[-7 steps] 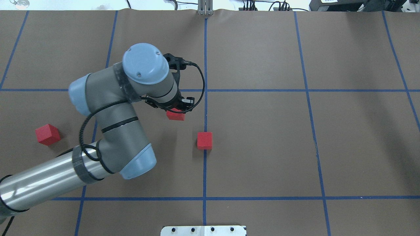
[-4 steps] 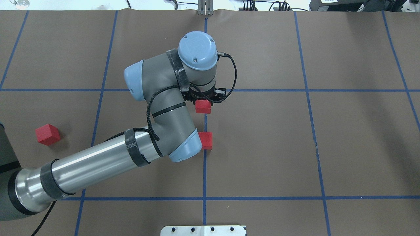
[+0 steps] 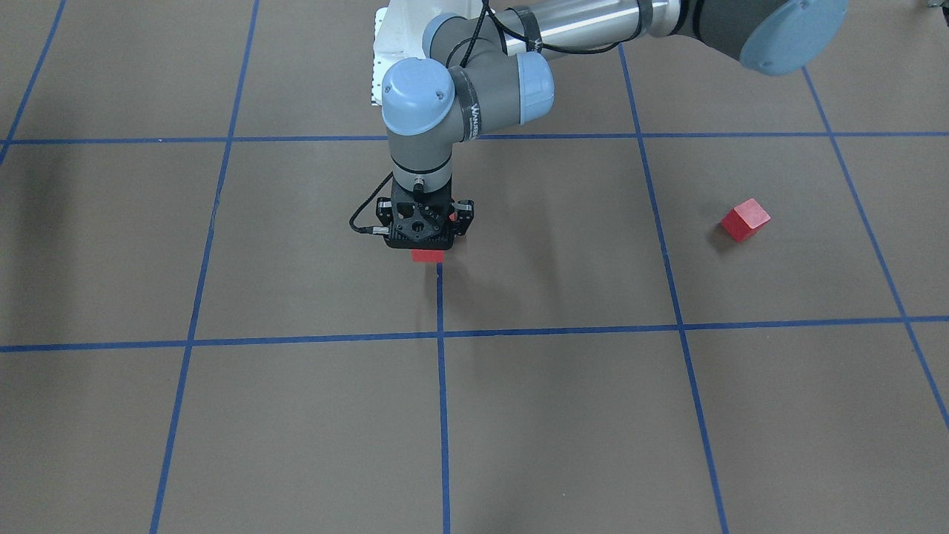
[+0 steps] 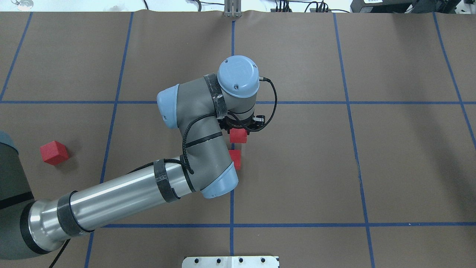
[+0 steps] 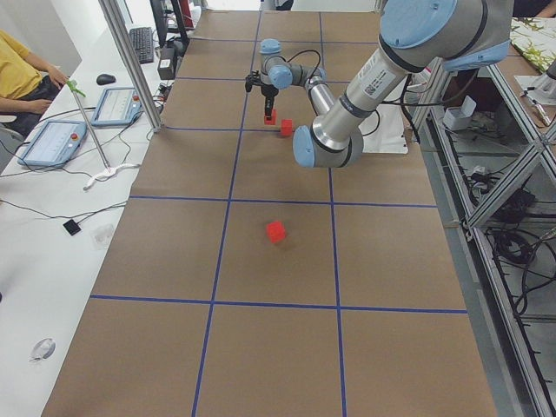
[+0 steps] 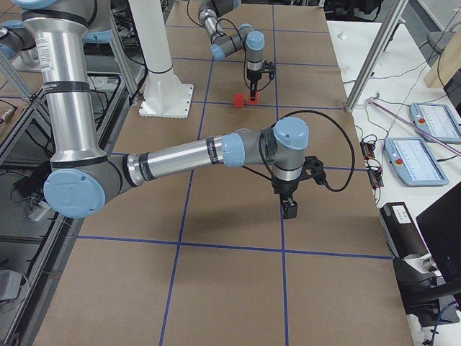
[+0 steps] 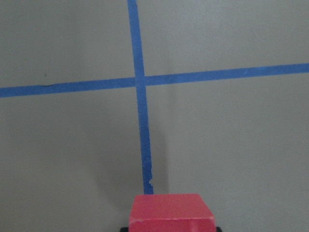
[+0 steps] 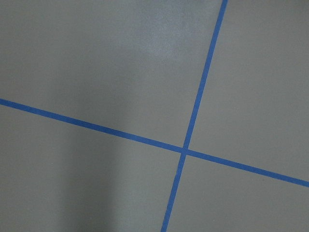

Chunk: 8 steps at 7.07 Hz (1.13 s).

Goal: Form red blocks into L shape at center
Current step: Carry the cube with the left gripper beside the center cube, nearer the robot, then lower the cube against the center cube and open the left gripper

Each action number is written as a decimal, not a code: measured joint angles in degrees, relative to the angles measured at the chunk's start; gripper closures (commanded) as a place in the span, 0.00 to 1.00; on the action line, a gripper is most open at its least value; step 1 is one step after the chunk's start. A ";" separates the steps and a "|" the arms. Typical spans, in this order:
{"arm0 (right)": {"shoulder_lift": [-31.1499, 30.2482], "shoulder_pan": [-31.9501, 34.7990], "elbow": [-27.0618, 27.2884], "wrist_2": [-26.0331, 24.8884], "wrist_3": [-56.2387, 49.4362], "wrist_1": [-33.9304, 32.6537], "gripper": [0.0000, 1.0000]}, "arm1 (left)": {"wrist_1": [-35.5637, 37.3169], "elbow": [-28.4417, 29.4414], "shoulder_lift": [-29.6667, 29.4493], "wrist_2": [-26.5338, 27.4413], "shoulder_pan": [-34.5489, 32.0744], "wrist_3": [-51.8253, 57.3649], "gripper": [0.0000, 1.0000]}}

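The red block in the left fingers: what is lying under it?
Only the brown floor and a blue tape line show by the held red block. The spot directly beneath is covered, but the block is held clear of the floor. Beside it, apart, sits another red block.

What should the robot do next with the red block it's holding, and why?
Probably lower it straight down. The left gripper holds the red block, seemingly slightly raised, close to the second block on the blue line, so setting it there would start the L. The third block lies far off.
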 measured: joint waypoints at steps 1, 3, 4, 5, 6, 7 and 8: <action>0.00 0.00 0.00 0.00 0.00 0.00 0.00 | -0.95 0.01 0.49 0.02 0.35 -0.37 0.91; 0.00 0.00 0.00 0.01 0.00 0.00 0.00 | -2.53 -0.06 1.53 0.08 0.70 -0.94 0.91; 0.00 0.00 0.00 0.01 0.00 0.00 0.00 | -2.76 -0.17 2.01 0.11 0.73 -1.06 0.91; 0.00 0.00 0.00 0.01 0.00 0.00 0.00 | -2.83 -0.25 2.39 0.14 0.79 -1.25 0.91; 0.00 0.00 0.00 0.01 0.00 0.00 0.00 | -2.94 -0.35 2.80 0.16 0.90 -1.69 0.91; 0.00 0.00 0.00 0.01 0.00 0.00 0.00 | -3.10 -0.47 3.12 0.19 1.09 -2.06 0.91; 0.00 0.00 0.00 0.01 0.00 0.00 0.00 | -3.18 -0.55 3.27 0.23 1.26 -2.28 0.91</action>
